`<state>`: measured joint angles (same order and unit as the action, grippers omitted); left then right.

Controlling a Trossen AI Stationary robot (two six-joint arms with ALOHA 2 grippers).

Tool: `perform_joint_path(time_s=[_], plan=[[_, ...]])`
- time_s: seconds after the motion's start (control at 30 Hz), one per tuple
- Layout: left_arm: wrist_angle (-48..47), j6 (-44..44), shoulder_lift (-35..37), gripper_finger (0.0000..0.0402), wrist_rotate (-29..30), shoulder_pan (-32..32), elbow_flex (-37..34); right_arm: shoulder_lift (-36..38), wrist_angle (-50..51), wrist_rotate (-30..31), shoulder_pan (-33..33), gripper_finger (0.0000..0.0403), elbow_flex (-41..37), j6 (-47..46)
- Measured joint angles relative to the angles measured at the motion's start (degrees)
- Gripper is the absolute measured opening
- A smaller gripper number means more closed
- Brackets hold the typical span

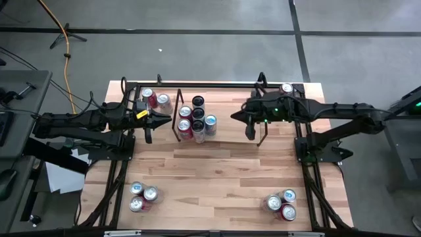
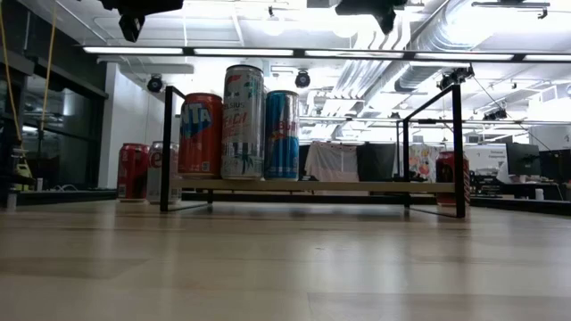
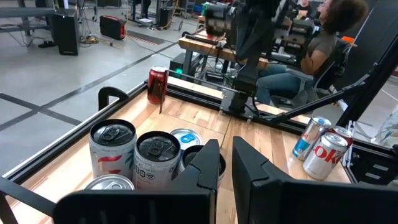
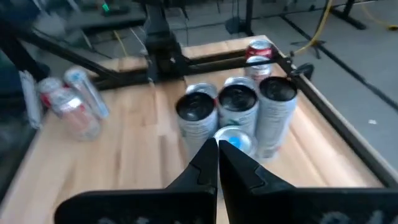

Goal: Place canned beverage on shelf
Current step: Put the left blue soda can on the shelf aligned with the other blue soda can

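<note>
The shelf, a low rack of thin black rods, stands at the far middle of the table. Several upright cans stand bunched on its left end; red, white and blue ones show in the low view. My left gripper hovers shut just left of the shelf, above the cans' height and pointing at them. My right gripper hovers shut over the shelf's right half, pointing at the same cans. Neither holds anything.
Loose cans stand off the shelf: two at the far left, one at the far right corner, a cluster at the near left and another at the near right. A black rail frame edges the table. A person sits beyond it.
</note>
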<state>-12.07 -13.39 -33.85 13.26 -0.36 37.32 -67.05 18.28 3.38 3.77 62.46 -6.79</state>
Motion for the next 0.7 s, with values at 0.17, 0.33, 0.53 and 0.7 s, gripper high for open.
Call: perform_joint_path(time_s=[0.17, 0.33, 0.53, 0.7], plan=[[0.09, 0.03, 0.0, 0.0, 0.0, 0.0, 0.0, 6.16, -14.72, 0.92, 0.0, 0.0, -9.8, -4.96], [1.21, 1.08, 0.0, 0.0, 0.0, 0.0, 0.0, 9.86, -23.34, 1.09, 0.0, 0.0, -15.07, -6.52], [2.97, 1.57, 0.0, 0.0, 0.02, 0.0, 0.0, 10.1, -23.36, 1.1, 0.0, 0.0, -15.43, -5.44], [2.97, 1.62, 0.0, 0.0, 0.37, 0.0, 0.0, 10.08, -23.34, 1.11, 0.0, 0.0, -15.43, -2.27]])
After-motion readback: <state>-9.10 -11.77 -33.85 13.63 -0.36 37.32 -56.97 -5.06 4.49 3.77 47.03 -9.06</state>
